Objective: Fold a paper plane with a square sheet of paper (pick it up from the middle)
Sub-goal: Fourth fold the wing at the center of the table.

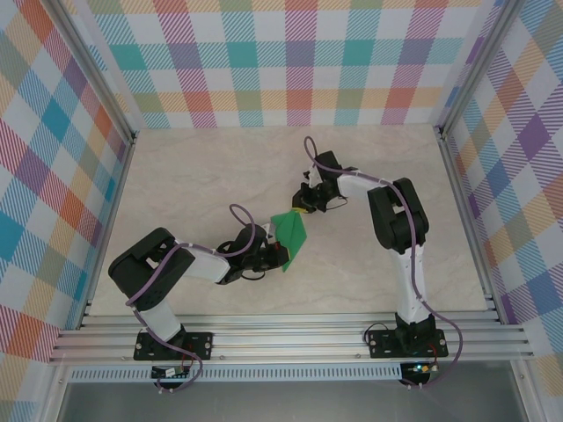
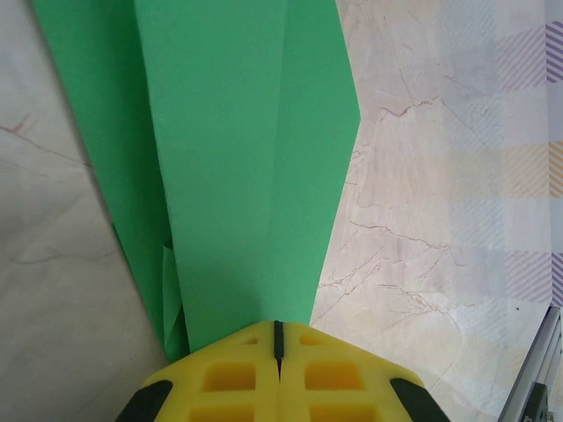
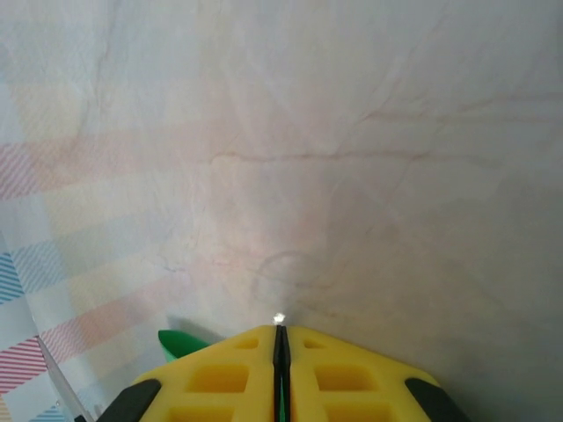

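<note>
The bright green paper [image 1: 291, 236] is folded into a long narrow shape with layered flaps and lies on the tabletop between my two grippers. In the left wrist view the green paper [image 2: 237, 158] runs away from the yellow fingers, with a long crease down it and an angled far end. My left gripper [image 1: 275, 252] [image 2: 278, 338] is shut on its near end. My right gripper [image 1: 304, 207] [image 3: 280, 338] is opening at the far end; a green sliver shows between its pads and a green corner [image 3: 180, 343] sticks out at the left.
The marble-pattern tabletop [image 1: 220, 176] lies under both arms. Checked walls with aluminium frame posts [image 1: 457, 167] close in the left, back and right sides. A metal rail [image 1: 290, 338] runs along the near edge by the arm bases.
</note>
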{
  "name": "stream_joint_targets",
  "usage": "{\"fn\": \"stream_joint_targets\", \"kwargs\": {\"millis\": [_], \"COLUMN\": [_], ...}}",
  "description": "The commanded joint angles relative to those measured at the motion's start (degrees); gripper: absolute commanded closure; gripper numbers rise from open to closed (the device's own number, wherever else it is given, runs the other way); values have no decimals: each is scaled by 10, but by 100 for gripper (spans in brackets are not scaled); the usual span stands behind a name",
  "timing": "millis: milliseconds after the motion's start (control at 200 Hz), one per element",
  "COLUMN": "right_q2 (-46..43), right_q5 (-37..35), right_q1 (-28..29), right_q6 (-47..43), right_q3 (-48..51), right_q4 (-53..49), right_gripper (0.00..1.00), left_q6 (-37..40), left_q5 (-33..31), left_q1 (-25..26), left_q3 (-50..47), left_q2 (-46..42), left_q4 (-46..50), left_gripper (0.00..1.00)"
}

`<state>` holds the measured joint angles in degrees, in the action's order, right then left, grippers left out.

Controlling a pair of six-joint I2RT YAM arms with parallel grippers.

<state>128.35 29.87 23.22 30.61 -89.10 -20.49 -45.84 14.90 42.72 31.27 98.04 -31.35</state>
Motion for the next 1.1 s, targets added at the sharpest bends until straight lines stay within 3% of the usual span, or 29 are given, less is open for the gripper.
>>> {"fn": "stream_joint_targets", "kwargs": {"millis": [0, 325, 460, 795, 1095], "right_q2": [10, -119, -156, -173, -149], "right_q5": [-25, 5, 70, 92, 103], "right_q1": [-11, -12, -4, 61, 97], "right_q6": [-13, -26, -12, -2, -13], "right_q3": [-19, 62, 129, 237, 257], "right_q4": [-4, 9, 47, 79, 79], "right_gripper": [89, 85, 85, 87, 89], "left_q6": [0, 1, 5, 8, 8], "left_q5": [-10, -11, -11, -9, -6], "left_q1": [9, 9, 9, 9, 9], "left_q3": [-37, -30, -26, -21, -17], "left_q2": [41, 34, 32, 29, 30], "left_q4": [140, 144, 145, 147, 148], "left_gripper": [100, 100, 100, 100, 100]}}
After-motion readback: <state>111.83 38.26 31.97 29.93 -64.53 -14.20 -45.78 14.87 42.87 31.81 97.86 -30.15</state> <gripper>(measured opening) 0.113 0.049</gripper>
